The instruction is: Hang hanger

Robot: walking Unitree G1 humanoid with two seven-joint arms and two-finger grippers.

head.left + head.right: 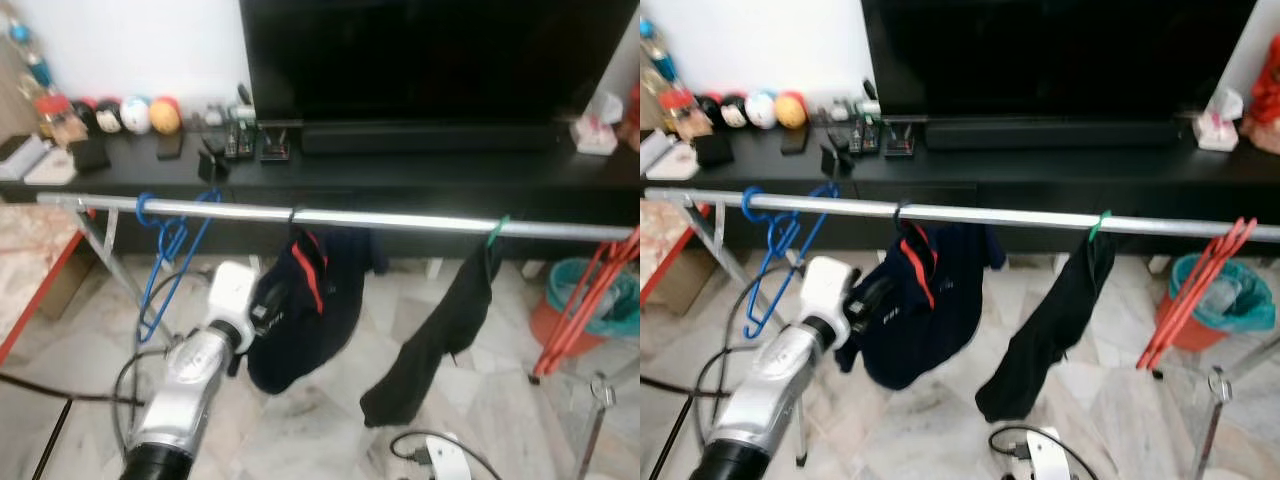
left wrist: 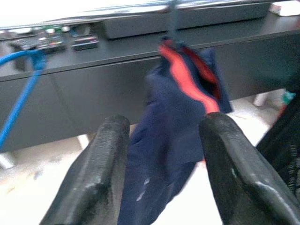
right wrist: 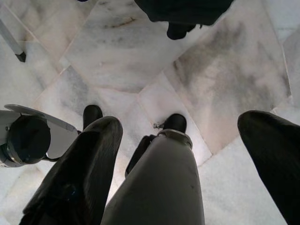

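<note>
A silver rail (image 1: 400,218) runs across in front of me. Two blue hangers (image 1: 165,240) hang empty near its left end. A navy garment with a red stripe (image 1: 305,305) hangs at the middle, and a black garment (image 1: 450,320) hangs on a green hanger hook (image 1: 497,230) further right. My left gripper (image 1: 268,300) is raised just left of the navy garment. In the left wrist view its fingers (image 2: 110,154) stand open, the navy cloth (image 2: 173,136) just beyond them. My right gripper (image 3: 183,159) hangs low, open, pointing at the marble floor.
Behind the rail stand a black TV cabinet (image 1: 420,175) with a TV (image 1: 430,55), toy balls (image 1: 135,115) and small items. A red-edged table (image 1: 30,260) is at left. Red rack legs (image 1: 590,300) and a teal bin (image 1: 600,290) are at right. Cables (image 1: 60,395) lie on the floor.
</note>
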